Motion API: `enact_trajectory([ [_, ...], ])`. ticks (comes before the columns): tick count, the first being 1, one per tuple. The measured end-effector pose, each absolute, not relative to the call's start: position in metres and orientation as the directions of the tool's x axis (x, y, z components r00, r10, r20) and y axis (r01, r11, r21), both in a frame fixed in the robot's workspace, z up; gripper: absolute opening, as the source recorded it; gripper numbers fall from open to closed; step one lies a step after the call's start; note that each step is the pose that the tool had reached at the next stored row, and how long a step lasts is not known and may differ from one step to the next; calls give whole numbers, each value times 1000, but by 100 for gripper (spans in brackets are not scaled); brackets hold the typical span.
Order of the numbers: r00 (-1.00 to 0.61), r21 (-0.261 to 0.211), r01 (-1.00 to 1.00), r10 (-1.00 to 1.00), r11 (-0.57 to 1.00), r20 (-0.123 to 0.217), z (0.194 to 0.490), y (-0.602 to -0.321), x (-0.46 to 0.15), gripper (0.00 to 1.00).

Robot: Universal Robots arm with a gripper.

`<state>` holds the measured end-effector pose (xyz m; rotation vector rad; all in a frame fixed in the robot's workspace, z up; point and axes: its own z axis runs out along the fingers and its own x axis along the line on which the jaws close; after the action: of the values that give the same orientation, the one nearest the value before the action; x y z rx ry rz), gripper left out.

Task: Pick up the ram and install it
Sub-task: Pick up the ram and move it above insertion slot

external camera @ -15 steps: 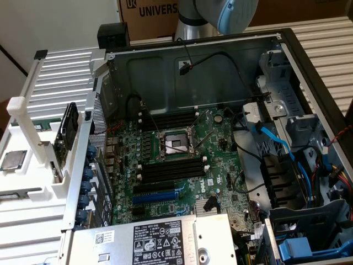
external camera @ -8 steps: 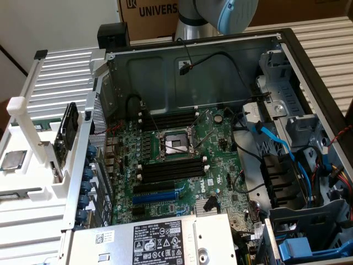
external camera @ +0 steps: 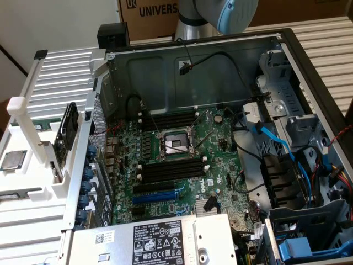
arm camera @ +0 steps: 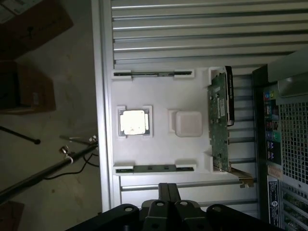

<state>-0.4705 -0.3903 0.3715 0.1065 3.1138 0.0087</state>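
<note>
Overhead, wrist view: gripper [arm camera: 167, 188] hangs above white tray [arm camera: 159, 144], jaws pressed together, pinching nothing. Ram [arm camera: 154, 168] sits in tray, thin dark stick between two white end brackets, on tray edge nearest gripper, untouched. Second ram stick [arm camera: 153, 74] in matching brackets on far edge. Between them: square processor chip [arm camera: 133, 121] and pale square block [arm camera: 187, 123]. Graphics card [arm camera: 219, 120] stands on edge beside them. Exterior view: open computer case, motherboard [external camera: 182, 160] exposed, black memory slots [external camera: 171, 168] with white end clips unfilled.
</note>
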Motion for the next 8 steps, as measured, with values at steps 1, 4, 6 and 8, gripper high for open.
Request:
enact_trajectory([
  [1, -999, 6, 39, 39, 999, -26, 371, -390, -470, 10],
  [4, -997, 6, -70, -69, 998, -26, 370, -390, -470, 10],
  [6, -994, 6, -107, -107, 994, -26, 370, -390, -470, 10],
  [8, -983, 6, -179, -179, 984, -26, 369, -390, -470, 10],
])
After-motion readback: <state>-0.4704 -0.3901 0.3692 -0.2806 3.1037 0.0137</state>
